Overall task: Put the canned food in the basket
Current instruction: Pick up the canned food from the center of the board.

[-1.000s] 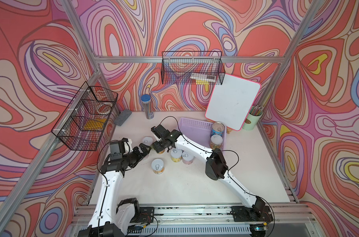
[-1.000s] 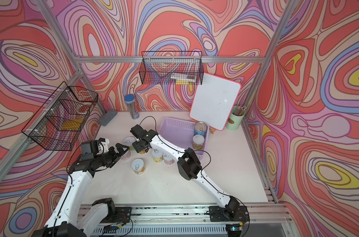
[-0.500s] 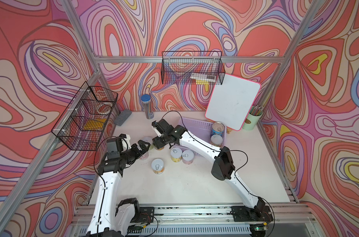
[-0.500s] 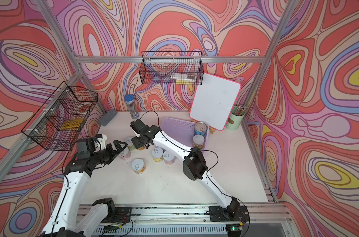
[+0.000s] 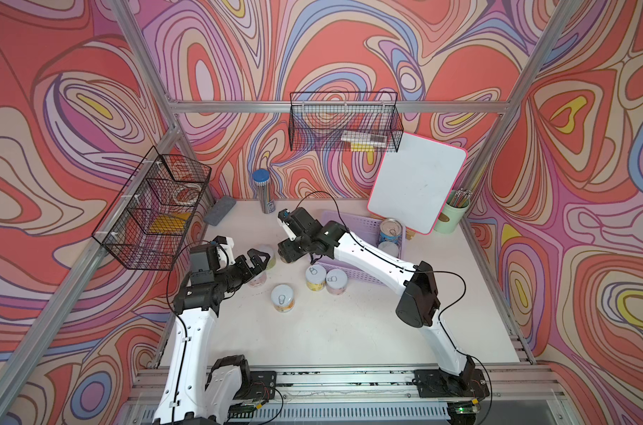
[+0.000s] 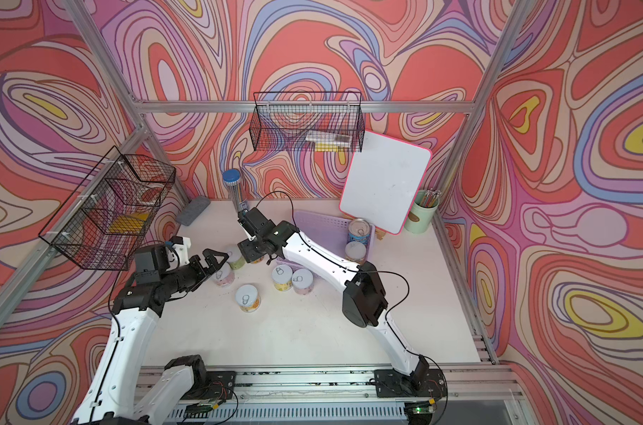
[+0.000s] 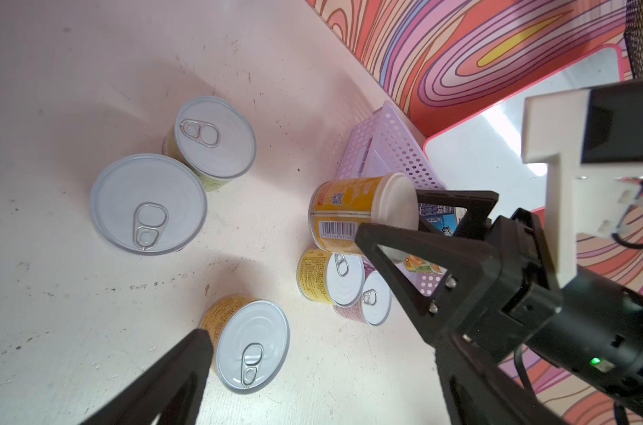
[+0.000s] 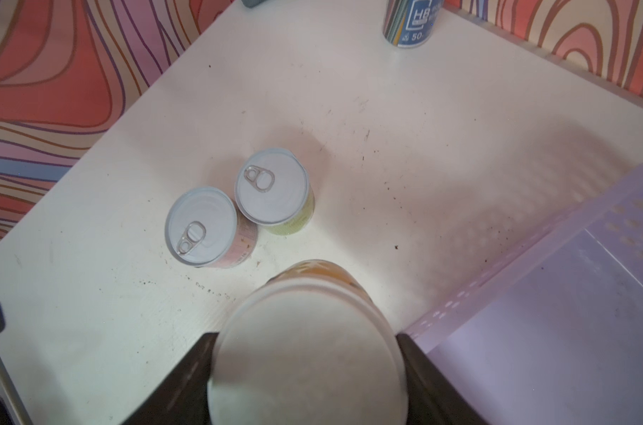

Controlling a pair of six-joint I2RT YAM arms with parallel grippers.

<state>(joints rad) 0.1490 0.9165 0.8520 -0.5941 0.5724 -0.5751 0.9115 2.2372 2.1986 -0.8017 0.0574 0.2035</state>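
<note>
jaws of our right gripper (image 8: 307, 349) squeeze a yellow can (image 7: 345, 209), tilted, just beside the basket (image 8: 570, 294) corner. our left gripper (image 6: 217, 259) hangs wide open near a pink can (image 6: 224, 276). two cans (image 5: 315, 274) stand just beside the basket's front; a blue can (image 5: 390, 229) sits inside.

R elbow (image 5: 417, 301) swings out twd the worktop's (image 5: 349, 331) right edge and a bit nearer its front edge, while the R wrist tips up twd the back edge. R gripper (image 7: 390, 215) keeps its hold on the orange can (image 7: 344, 211), now tilted in the jaws. L arm rises a bit. L gripper (image 6: 214, 258) stays wide open near the pink can (image 6: 224, 276).
</note>
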